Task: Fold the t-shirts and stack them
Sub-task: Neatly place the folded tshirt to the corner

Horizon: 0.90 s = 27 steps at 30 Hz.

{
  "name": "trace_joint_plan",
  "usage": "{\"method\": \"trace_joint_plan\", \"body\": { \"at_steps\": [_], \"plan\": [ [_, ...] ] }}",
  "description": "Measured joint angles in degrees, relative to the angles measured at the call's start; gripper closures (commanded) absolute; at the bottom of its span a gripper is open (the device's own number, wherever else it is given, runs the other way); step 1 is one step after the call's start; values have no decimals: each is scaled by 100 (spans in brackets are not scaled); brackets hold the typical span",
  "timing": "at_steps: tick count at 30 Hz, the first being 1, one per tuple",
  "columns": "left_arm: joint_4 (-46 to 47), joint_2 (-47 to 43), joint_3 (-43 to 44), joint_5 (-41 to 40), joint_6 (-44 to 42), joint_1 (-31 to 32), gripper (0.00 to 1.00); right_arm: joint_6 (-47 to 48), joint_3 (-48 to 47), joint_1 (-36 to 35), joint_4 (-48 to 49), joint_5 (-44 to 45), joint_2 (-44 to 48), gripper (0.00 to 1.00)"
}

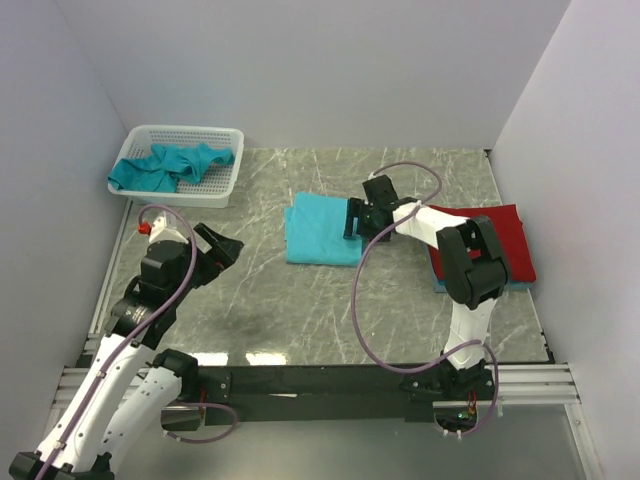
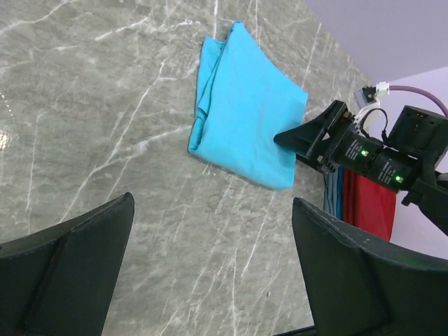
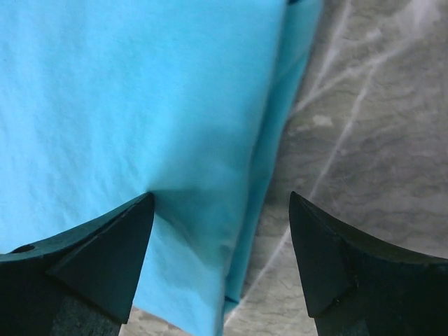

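**Right gripper lined up on the folded teal shirt's edge, nothing pinched yet**

Right gripper (image 3: 221, 197) is at the right-hand edge of the folded teal shirt (image 1: 318, 230), mid-table. Jaws are wide apart and straddle that edge. One finger (image 3: 91, 259) presses on the cloth, leaving a small dimple at its tip. The other is over bare table (image 1: 300, 310). Nothing is clamped between them.

My read: it's placed to nip all the layers at the edge, so the shirt moves as one flat packet and doesn't unfold.

The likely destination is the stack just to the right. There a red shirt (image 1: 490, 235) lies folded flat on a blue shirt (image 1: 510, 287), with only a strip of blue showing.

Left gripper (image 2: 213, 201) is fully open and empty, over bare table well left of the teal shirt. It looks parked clear of the work, with its camera pointed at it.

Back-left corner: white mesh basket (image 1: 225, 135) with more teal shirts (image 1: 170, 168) crumpled inside, unfolded. So I'd call the job partway done.

What could get in the way:
- **Elbow:** the right arm's own elbow and forearm sit over the red/blue stack, so the arm has to pull back on itself to carry the shirt there.
- **Cable:** the purple cable (image 1: 357, 300) loops across the table between the teal shirt and the arm base. I can't tell how high it hangs, but it could snag.
- **Offset layers:** in the wrist view the lower layers are offset from the top one at the edge. A shallow pinch could miss a layer and open the fold.
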<state>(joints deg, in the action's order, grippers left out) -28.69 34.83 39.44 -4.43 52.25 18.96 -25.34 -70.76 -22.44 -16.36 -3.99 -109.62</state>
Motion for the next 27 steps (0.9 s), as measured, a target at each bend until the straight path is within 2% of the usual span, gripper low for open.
{"method": "trace_joint_plan", "body": {
  "at_steps": [9,11,17,24,25,27],
  "plan": [
    [-52,140,-2,-44,68,0,1,188,-295,-262,-131,310,-219,24],
    [-79,162,-2,-42,83,0,1,269,-435,-343,-216,444,-317,29],
    [-76,166,-2,-42,87,0,1,450,-765,-625,-407,793,-553,59],
    [-72,170,-46,-42,94,0,1,551,-887,-846,-516,1169,-590,79],
    [-72,175,-57,-42,98,0,1,575,-887,-868,-520,1233,-590,86],
    [-74,181,-66,-39,101,0,1,656,-881,-905,-531,1394,-570,90]
  ]
}}
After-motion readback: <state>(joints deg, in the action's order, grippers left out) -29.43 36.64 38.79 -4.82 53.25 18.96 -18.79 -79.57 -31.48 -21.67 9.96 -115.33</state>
